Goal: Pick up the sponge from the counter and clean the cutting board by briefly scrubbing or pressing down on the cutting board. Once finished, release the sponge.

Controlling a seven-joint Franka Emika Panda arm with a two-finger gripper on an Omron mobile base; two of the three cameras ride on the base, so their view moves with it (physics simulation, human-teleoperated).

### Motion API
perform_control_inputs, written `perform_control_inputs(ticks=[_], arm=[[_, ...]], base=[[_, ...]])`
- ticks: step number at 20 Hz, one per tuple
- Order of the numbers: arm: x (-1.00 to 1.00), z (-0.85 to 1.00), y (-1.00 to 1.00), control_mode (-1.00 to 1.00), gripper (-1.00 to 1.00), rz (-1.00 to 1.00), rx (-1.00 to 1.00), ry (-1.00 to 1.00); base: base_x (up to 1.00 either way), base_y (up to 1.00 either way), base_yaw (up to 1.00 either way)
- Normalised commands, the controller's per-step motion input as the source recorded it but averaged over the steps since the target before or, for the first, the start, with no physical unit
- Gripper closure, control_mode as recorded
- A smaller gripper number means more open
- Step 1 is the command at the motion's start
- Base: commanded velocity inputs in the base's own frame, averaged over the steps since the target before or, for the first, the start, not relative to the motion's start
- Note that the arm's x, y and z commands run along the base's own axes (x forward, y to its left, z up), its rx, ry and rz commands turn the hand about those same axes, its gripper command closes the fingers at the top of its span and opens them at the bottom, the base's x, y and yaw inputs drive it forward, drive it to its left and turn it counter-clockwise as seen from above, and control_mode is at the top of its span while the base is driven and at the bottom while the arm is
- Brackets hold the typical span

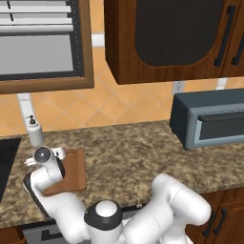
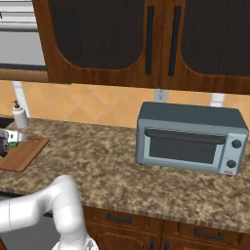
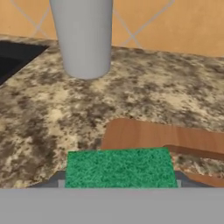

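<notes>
The green-topped sponge sits at the bottom of the hand view, held between the fingers of my gripper, which is shut on it. It hovers by the far left corner of the reddish-brown cutting board. In the left base view my hand hangs over the left end of the cutting board on the speckled counter. From the right base view the board lies at the far left edge, with my hand above it. The sponge's yellow layer is hidden.
A white soap dispenser stands just behind the board, next to the dark sink. A grey toaster oven sits on the counter to the right. Wall cabinets hang overhead.
</notes>
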Motion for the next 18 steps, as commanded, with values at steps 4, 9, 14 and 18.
perform_control_inputs(ticks=[4, 9, 14, 18], arm=[[0.59, -0.46, -0.34, -1.0, 1.0, 0.0, 0.02, -0.05], [0.61, -0.52, -0.26, -1.0, 1.0, 0.0, 0.0, -0.05], [0.3, -0.63, -0.31, -1.0, 1.0, 0.0, 0.0, -0.07], [-0.42, -0.87, -0.31, -1.0, 1.0, 0.0, 0.0, -0.16]], base=[[0.0, 0.0, 0.0], [0.0, 0.0, 0.0], [0.0, 0.0, 0.0], [0.0, 0.0, 0.0]])
